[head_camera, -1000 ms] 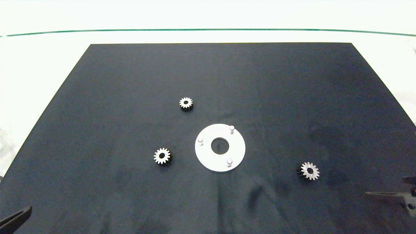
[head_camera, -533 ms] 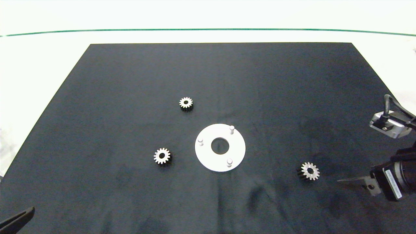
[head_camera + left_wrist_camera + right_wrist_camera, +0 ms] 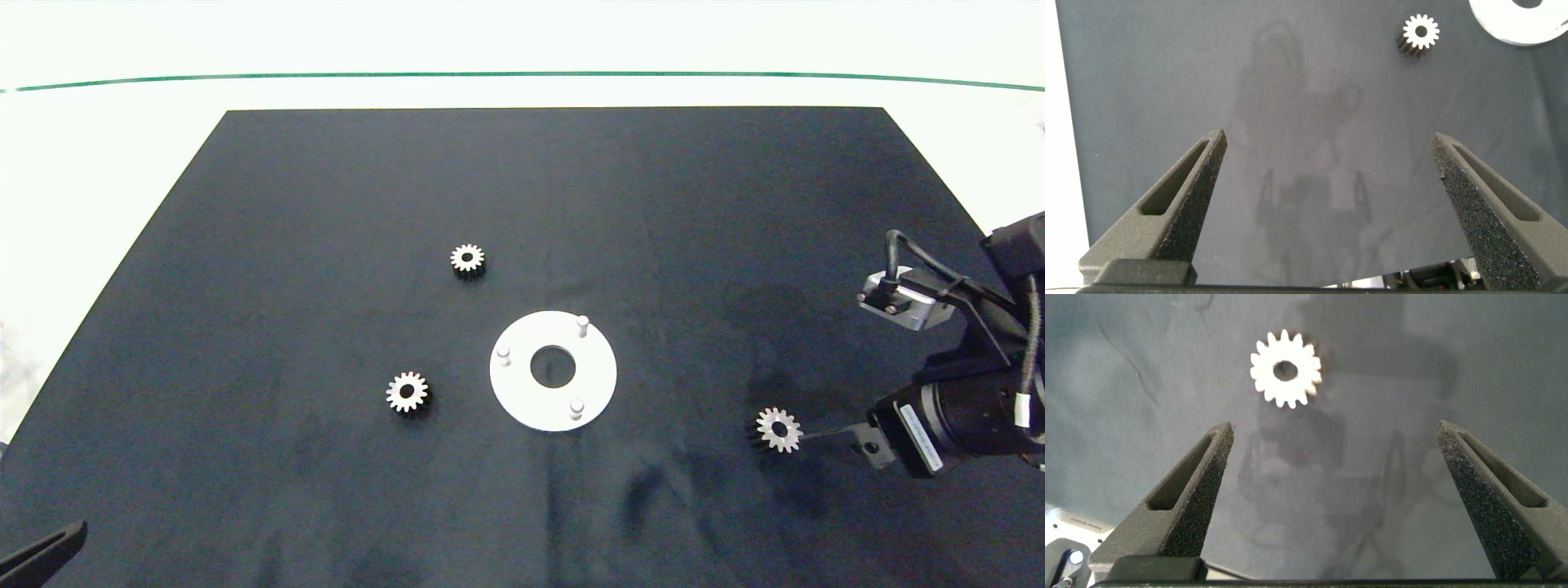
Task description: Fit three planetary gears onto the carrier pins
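Three small silvery planetary gears lie flat on the black mat: one (image 3: 467,260) behind the disc to the left, one (image 3: 406,392) left of it, one (image 3: 778,429) to its right. The white disc (image 3: 522,392) carries three bare carrier pins (image 3: 582,324) (image 3: 504,354) (image 3: 576,406). My right gripper (image 3: 816,434) comes in from the right, open, its tips just right of the right-hand gear (image 3: 1285,369), which sits ahead of the fingers (image 3: 1192,494). My left gripper (image 3: 1331,163) is open near the front left corner, with the left gear (image 3: 1419,35) and the disc's edge (image 3: 1523,28) beyond it.
The black mat (image 3: 326,180) covers most of a white table. A thin green line (image 3: 522,75) runs across the far side. The right arm's wrist camera and cable (image 3: 898,298) stand above the mat at the right edge.
The right arm has come in from the right edge toward the right-hand gear, its fingertips now almost at the gear. The left arm, gears and disc have not moved.
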Controlling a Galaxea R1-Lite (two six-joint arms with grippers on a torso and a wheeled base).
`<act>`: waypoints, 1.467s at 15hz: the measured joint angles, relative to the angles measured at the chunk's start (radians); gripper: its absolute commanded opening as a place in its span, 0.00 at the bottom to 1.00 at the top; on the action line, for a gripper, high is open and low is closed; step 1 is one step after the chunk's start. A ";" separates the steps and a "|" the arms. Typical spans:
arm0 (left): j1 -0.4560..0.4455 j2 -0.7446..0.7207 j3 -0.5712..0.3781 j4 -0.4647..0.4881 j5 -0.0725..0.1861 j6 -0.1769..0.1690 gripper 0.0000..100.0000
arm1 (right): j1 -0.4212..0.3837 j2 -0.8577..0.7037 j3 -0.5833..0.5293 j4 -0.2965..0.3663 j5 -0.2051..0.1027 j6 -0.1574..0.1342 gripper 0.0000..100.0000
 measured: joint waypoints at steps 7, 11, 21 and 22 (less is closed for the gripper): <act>0.000 -0.006 0.007 0.000 0.001 0.000 1.00 | 0.074 0.023 0.076 -0.077 -0.029 -0.101 1.00; 0.000 -0.018 0.010 0.000 0.001 0.000 1.00 | 0.061 0.022 0.156 -0.266 -0.083 -0.182 1.00; 0.000 -0.032 0.016 0.000 0.001 0.000 1.00 | 0.070 0.027 0.254 -0.437 -0.057 -0.159 1.00; 0.000 -0.032 0.016 0.000 0.001 0.000 1.00 | 0.070 0.027 0.262 -0.437 -0.056 -0.158 1.00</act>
